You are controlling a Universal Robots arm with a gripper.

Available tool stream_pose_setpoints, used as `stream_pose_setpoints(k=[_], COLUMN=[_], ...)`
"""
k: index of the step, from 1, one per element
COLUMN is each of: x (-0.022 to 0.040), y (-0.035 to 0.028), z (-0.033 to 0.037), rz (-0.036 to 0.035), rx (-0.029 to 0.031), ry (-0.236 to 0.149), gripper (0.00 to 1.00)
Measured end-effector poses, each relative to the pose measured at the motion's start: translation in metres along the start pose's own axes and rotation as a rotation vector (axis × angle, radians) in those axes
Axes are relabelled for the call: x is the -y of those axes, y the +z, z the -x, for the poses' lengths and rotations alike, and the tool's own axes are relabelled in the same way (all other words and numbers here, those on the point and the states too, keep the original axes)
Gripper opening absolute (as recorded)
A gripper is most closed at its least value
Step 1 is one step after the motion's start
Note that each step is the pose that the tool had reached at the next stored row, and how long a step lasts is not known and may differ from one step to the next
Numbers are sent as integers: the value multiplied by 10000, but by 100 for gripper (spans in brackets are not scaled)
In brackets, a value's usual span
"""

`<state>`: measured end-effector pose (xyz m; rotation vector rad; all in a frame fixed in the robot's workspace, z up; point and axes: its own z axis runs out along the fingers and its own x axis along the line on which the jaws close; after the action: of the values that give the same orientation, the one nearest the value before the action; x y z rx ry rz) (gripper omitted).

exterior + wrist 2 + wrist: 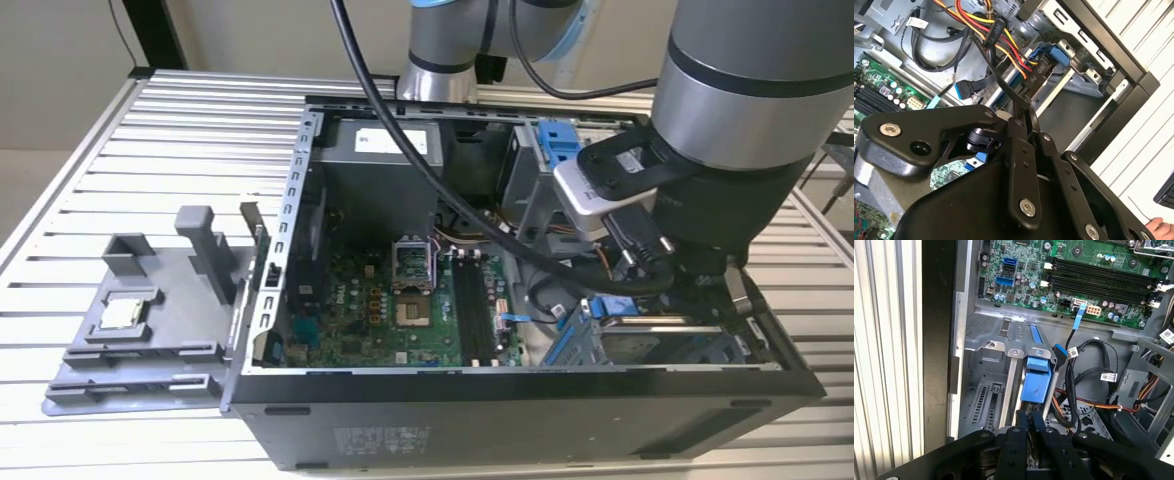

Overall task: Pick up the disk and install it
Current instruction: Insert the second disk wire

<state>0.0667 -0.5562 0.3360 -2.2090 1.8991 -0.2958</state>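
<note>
The arm reaches down into the open computer case, at the drive bay in the corner of the case nearest the exterior view's right. In the first wrist view the gripper is directly beside the bay, and its two thin black fingers are pressed together, so that no gap remains between them. The second wrist view shows the same: the gripper has its fingertips closed to one narrow point, and I see nothing held between them.

The disk stands on its edge inside the bay, between the metal rails. From it the bright blue bracket is visible. The closed fingers are just beside the bracket's nearer end; I cannot tell if they touch it. In the exterior view a small blue part of the disk shows in the bay, under the wrist.

Near the bay, black cables and orange and yellow wires lie inside the case. The green motherboard is farther from the bay, at the middle of the case.
</note>
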Motion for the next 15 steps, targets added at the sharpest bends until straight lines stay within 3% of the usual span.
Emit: stream_pose_setpoints(k=[15], x=[-9], y=[30], z=[0], rz=[1], rx=[-16], ry=[55], gripper=[0])
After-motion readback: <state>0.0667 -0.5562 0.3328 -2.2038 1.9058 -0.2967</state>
